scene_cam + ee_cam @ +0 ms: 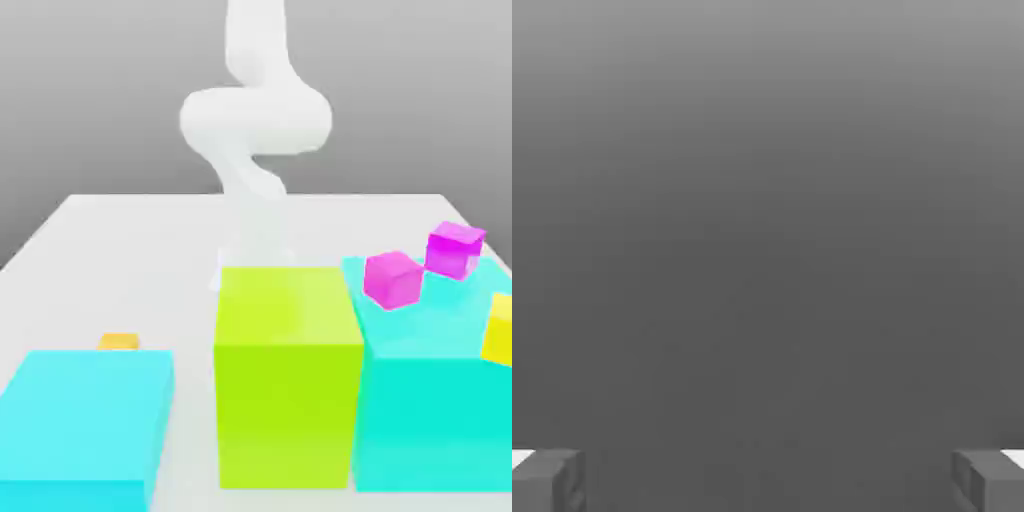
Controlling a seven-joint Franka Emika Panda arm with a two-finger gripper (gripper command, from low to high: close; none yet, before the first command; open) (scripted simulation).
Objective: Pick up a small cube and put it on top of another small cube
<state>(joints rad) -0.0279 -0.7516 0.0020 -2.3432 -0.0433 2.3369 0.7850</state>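
a: how do the jaws stand?
b: wide apart, gripper (768, 480) holding nothing.
a: and the small orange cube (118, 341)?
b: on the table (90, 240), just behind the low cyan block (85, 420), at the exterior view's left of the lime block (288, 370).

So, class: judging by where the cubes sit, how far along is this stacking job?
Nothing looks done: the small orange cube sits on the table behind the low cyan block, with nothing stacked. In hand: nothing; the pincer is open and empty, its fingertips wide apart. Left: reaching, picking up, placing.
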